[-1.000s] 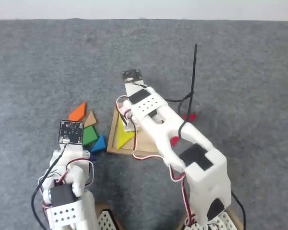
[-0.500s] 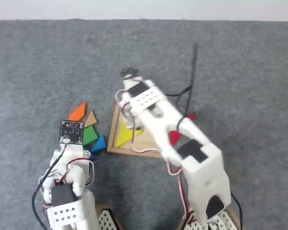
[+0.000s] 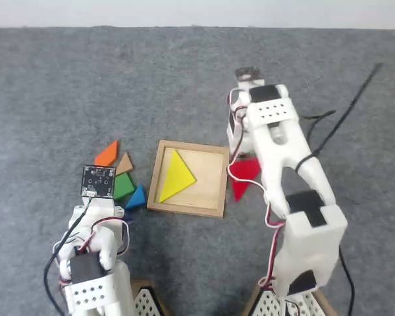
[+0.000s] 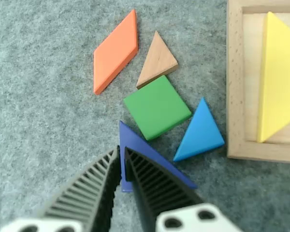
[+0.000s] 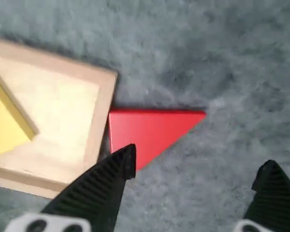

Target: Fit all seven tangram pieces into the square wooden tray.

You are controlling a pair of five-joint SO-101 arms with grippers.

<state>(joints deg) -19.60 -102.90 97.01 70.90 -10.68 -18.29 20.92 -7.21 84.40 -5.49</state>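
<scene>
The square wooden tray (image 3: 218,179) lies mid-table with a yellow triangle (image 3: 176,174) flat inside it. A red triangle (image 3: 243,176) rests on the carpet against the tray's right side. My right gripper (image 5: 198,169) is open and hovers over that red triangle (image 5: 145,129), holding nothing. Left of the tray lie an orange parallelogram (image 4: 115,51), a tan triangle (image 4: 156,61), a green square (image 4: 156,107), a light blue triangle (image 4: 200,132) and a dark blue triangle (image 4: 154,166). My left gripper (image 4: 121,153) is shut, its tips above the dark blue triangle's corner.
Grey carpet covers the whole table. A black cable (image 3: 345,108) trails from the right arm toward the far right. Open carpet lies beyond the tray and to the far left. Both arm bases stand at the near edge.
The right arm has swung from above the tray to the right, uncovering the yellow triangle, and now stands over the red triangle. The left arm has not moved.
</scene>
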